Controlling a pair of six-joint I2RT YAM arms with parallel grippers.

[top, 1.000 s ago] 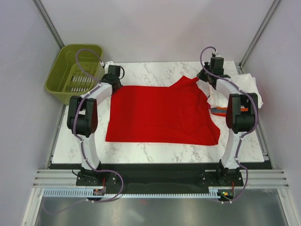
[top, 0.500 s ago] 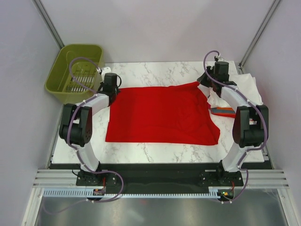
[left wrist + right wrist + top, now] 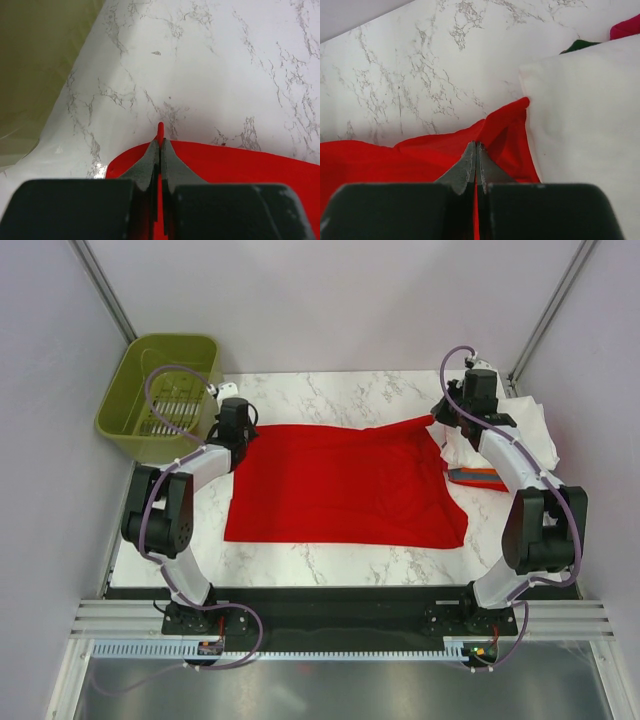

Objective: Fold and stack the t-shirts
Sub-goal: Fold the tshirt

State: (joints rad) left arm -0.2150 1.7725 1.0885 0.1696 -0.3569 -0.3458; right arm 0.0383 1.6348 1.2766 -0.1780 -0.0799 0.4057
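Red t-shirt [image 3: 340, 485] — its far corners pinched tight by left hand [image 3: 160, 143] and right hand [image 3: 476, 149].

Left fingers [image 3: 146, 164], right fingers [image 3: 466, 167]: each pair clamped

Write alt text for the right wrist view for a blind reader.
The right gripper is shut on an edge of the red t-shirt, over a white marble table. A white t-shirt lies beside the pinched cloth.
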